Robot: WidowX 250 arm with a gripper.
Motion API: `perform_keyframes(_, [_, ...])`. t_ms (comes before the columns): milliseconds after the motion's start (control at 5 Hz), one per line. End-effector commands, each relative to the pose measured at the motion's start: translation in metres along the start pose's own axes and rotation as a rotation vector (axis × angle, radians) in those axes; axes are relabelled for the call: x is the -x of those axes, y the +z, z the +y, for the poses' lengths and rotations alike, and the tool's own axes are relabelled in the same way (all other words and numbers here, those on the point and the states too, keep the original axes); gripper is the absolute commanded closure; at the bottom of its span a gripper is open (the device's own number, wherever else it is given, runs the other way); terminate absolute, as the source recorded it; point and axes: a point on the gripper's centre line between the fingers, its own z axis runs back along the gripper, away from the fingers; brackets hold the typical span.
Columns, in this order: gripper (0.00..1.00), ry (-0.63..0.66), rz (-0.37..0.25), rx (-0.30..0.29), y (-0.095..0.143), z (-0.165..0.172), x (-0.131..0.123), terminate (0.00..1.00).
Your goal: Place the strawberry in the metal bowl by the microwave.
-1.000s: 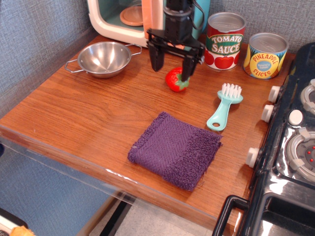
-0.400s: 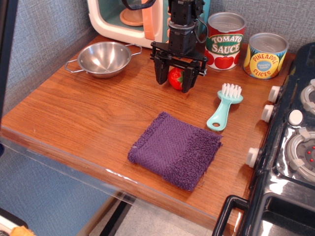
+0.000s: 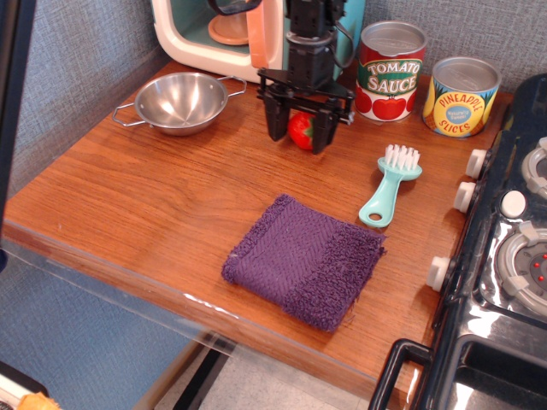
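Note:
The red strawberry (image 3: 300, 131) sits between the two black fingers of my gripper (image 3: 299, 137), at the back middle of the wooden counter (image 3: 154, 213). The fingers stand close on either side of it and seem to hold it just off the wood. The right finger partly hides its green cap. The metal bowl (image 3: 181, 101) with wire loop handles stands empty to the left of the gripper, in front of the microwave (image 3: 214, 38). The microwave is teal and cream, and my arm covers part of its peach door handle.
A tomato sauce can (image 3: 391, 73) and a pineapple slices can (image 3: 461, 96) stand right of the gripper. A teal brush (image 3: 389, 186) and a folded purple cloth (image 3: 303, 259) lie nearer the front. A black toy stove (image 3: 504, 256) fills the right edge.
The gripper came down around the strawberry and its fingers narrowed. Since then gripper and strawberry have shifted slightly up and to the left together.

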Motion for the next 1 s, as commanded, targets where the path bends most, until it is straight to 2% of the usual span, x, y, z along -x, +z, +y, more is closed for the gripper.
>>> perform_keyframes(0, [1.0, 0.01, -0.218, 0.058, 0.093, 0.033, -0.011, 0.0])
perform_keyframes(200, [1.0, 0.069, -0.208, 0.048, 0.105, 0.07, 0.004, 0.0])
perform_keyframes(600, [1.0, 0.179, -0.123, 0.005, 0.084, 0.128, 0.038, 0.0])
perform_keyframes(800, [1.0, 0.139, -0.074, 0.003, 0.071, 0.123, 0.05, 0.0])
